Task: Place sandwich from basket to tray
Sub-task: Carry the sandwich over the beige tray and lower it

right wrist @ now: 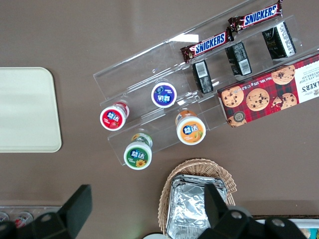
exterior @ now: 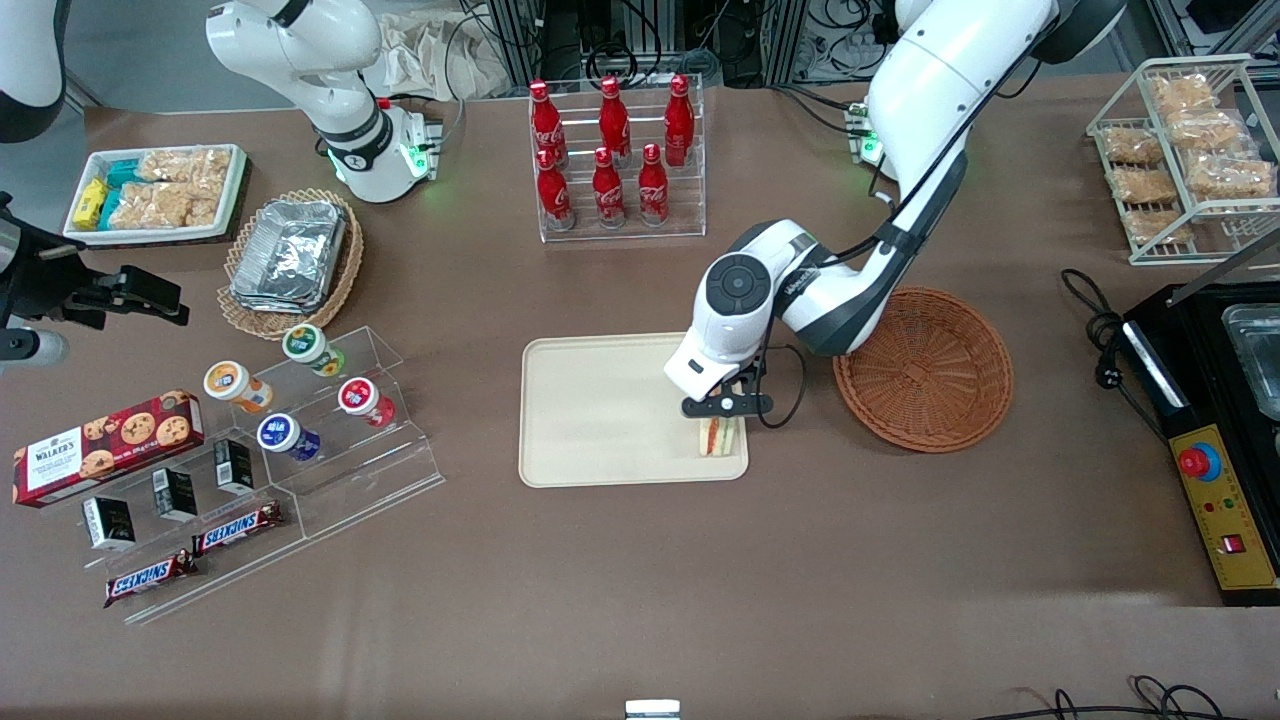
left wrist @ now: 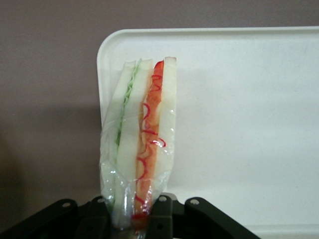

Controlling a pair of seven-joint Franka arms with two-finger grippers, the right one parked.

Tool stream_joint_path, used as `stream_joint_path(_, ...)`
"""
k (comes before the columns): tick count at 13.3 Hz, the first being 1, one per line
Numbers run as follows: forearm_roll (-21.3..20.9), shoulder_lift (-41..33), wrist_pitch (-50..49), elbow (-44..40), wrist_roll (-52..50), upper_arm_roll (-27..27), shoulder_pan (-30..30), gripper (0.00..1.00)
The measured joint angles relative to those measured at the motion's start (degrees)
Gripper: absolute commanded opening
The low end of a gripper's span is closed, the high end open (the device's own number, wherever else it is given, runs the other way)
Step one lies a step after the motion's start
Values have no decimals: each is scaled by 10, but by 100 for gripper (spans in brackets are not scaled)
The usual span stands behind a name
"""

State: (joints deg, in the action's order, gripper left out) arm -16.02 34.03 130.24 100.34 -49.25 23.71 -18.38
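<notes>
The left arm (exterior: 905,190) reaches down from the frame's upper right, bent at the elbow, over one cream tray (exterior: 600,415) at centre. One empty reddish basket (exterior: 925,368) sits just beside it. The gripper (exterior: 722,412) clamps one wrapped sandwich (exterior: 717,437) at the tray's lower-right corner.

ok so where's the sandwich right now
The sandwich is held in the gripper over the tray, at the tray's corner nearest the front camera and the basket.

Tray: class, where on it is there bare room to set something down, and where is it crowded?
Most of the tray is bare, from its rim toward the parked arm across the middle. Only the corner beside the basket is crowded: there the tool holds the sandwich.
</notes>
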Motion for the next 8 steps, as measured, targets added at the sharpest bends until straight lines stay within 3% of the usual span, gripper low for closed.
stream_joint_path(1, -11, 6, 3, -1, -5, 0, -1, 56)
stream_joint_path(2, -20, 10, 4, -2, -9, 0, -1, 99)
stream_joint_path(8, -33, 15, 5, -12, -12, -1, -1, 100)
